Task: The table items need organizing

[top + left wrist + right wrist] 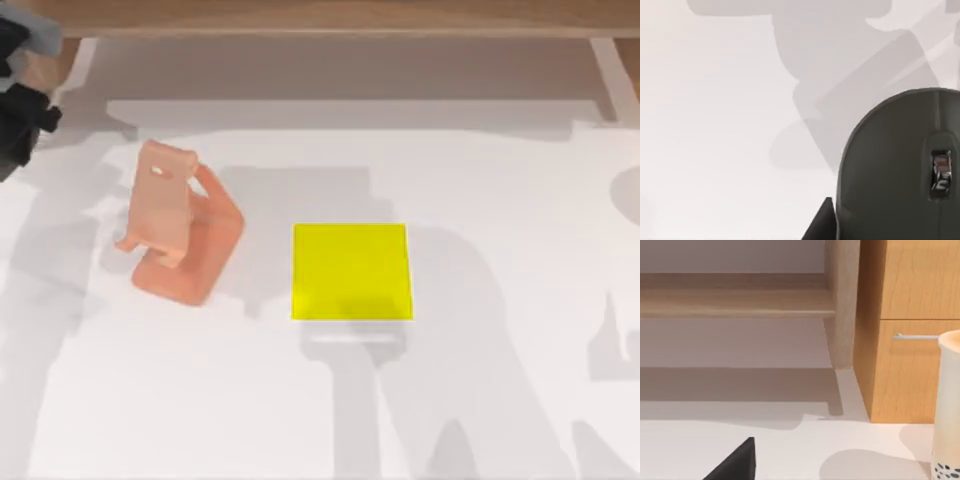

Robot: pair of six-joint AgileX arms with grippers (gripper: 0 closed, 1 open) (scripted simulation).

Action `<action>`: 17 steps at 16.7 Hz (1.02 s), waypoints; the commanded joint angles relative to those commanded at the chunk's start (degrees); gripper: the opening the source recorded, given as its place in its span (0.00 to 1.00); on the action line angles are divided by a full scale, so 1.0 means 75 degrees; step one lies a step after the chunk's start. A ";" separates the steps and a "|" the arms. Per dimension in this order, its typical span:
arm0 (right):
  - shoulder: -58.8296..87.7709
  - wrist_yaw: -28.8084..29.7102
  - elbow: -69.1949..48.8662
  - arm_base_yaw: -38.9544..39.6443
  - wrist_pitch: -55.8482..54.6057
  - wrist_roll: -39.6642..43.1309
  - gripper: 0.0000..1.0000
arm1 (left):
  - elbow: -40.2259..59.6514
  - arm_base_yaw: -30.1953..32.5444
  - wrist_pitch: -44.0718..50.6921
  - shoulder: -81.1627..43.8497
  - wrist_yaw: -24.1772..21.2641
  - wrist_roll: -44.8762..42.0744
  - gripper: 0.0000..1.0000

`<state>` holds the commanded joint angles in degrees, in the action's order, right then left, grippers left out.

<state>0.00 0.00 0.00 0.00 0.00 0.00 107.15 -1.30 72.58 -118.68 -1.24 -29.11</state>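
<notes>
From above, the salmon-orange stand (178,235) sits on the white table (200,400), and the yellow pad (351,271) lies just beside it toward the table's right. My left arm (22,95) is at the far left corner, well apart from the stand.

In my left wrist view, the dark grey mouse (900,170) is close under the camera above the tabletop; I cannot tell how my fingers stand.

In my right wrist view, a pale cup (947,405) stands near a wooden cabinet (910,330).
</notes>
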 joint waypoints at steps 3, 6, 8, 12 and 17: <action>0.0000 0.0000 0.0000 0.0000 0.0000 0.0000 1.00 | 0.0698 0.0629 0.0101 0.0231 -0.0104 0.0609 0.00; 0.0000 0.0000 0.0000 0.0000 0.0000 0.0000 1.00 | 0.1437 0.1501 0.0164 0.0252 -0.0189 0.1580 0.00; 0.0000 0.0000 0.0000 0.0000 0.0000 0.0000 1.00 | 0.1876 0.2172 0.0176 0.0068 -0.0217 0.2493 0.00; 0.0000 0.0000 0.0000 0.0000 0.0000 0.0000 1.00 | 0.2480 0.3540 0.0137 -0.0813 -0.0177 0.4882 0.00; 0.0000 0.0000 0.0000 0.0000 0.0000 0.0000 1.00 | 0.2628 0.4874 0.0006 -0.2356 0.0011 0.7756 0.00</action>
<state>0.00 0.00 0.00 0.00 0.00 0.00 126.86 35.25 72.63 -136.35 -1.15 29.06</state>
